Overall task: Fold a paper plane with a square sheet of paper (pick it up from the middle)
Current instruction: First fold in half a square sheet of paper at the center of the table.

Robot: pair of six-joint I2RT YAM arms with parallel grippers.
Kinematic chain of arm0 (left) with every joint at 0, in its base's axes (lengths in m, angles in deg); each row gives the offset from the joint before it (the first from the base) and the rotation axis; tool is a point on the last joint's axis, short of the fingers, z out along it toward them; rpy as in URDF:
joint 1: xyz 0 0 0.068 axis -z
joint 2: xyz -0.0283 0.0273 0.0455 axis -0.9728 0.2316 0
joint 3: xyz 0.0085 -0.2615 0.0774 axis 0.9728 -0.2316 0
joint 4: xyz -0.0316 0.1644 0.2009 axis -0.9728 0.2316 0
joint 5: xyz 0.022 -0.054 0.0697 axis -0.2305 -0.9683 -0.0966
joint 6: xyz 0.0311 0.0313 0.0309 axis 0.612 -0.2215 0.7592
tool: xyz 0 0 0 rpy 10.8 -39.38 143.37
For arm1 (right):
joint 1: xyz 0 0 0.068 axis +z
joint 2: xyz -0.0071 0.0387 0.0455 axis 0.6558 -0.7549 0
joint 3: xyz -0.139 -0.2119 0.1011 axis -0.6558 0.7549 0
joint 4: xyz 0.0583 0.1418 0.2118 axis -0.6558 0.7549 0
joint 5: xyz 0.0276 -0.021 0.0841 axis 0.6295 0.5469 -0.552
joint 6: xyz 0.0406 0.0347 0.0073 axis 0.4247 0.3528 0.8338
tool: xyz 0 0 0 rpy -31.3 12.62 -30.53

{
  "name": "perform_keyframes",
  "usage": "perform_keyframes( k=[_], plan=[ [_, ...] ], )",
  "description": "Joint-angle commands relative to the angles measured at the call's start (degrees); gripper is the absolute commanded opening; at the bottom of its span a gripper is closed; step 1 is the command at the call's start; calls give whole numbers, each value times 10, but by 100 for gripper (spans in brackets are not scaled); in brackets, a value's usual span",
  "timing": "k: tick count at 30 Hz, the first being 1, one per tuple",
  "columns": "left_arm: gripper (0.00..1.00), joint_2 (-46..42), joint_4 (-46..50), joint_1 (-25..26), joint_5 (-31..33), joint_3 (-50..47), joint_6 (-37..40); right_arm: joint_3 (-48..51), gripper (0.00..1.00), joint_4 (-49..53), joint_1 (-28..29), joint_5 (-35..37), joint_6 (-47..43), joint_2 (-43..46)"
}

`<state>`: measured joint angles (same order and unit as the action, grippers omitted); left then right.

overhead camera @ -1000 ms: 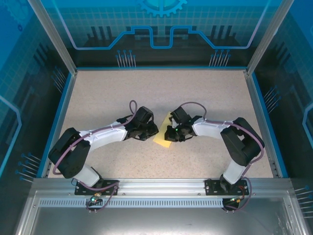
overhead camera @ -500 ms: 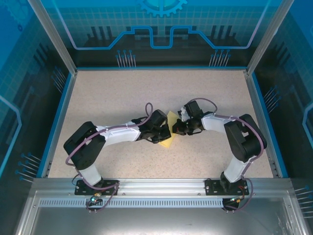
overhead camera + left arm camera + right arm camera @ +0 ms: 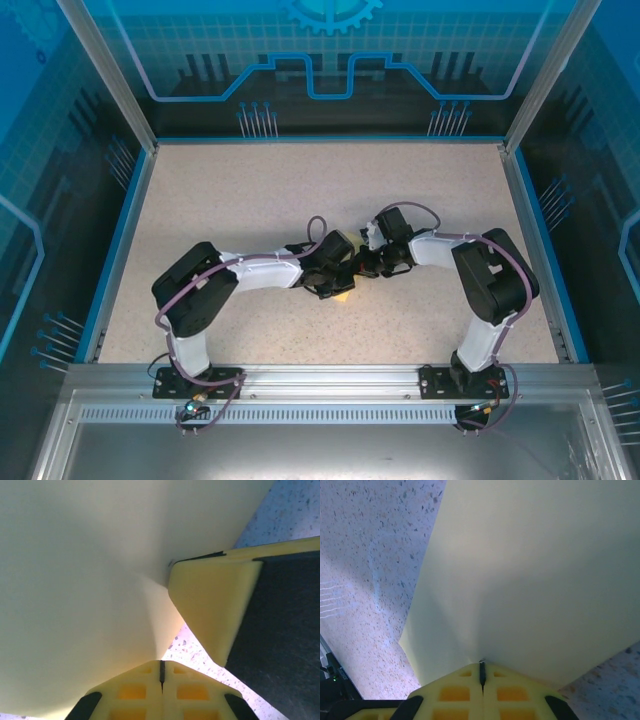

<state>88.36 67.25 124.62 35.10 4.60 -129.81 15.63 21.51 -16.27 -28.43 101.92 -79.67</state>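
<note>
Mostly smooth pale-yellow paper (image 3: pixel 75 580) over speckled tabletop (image 3: pixel 365 555).

1. The top camera sits high behind both arm bases. It looks down and forward from far off, taking in the whole speckled worktop (image 3: pixel 250 190).
2. The left wrist camera looks along the left hand (image 3: pixel 161 664), very close to the paper (image 3: pixel 75 580).
3. The right wrist camera looks along the right hand (image 3: pixel 481 665), equally close.
4. All three views share the paper and the worktop beside it.
</note>
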Motion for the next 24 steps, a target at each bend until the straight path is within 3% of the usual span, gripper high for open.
perform_keyframes(
  k=[1,24],
  plan=[
    [0,13,24,4,1,16,-5,-5,2,0,-4,-12,-15,-11],
    [0,18,35,11,0,0,-18,50,0,0,-4,-51,-41,27]
  ],
)
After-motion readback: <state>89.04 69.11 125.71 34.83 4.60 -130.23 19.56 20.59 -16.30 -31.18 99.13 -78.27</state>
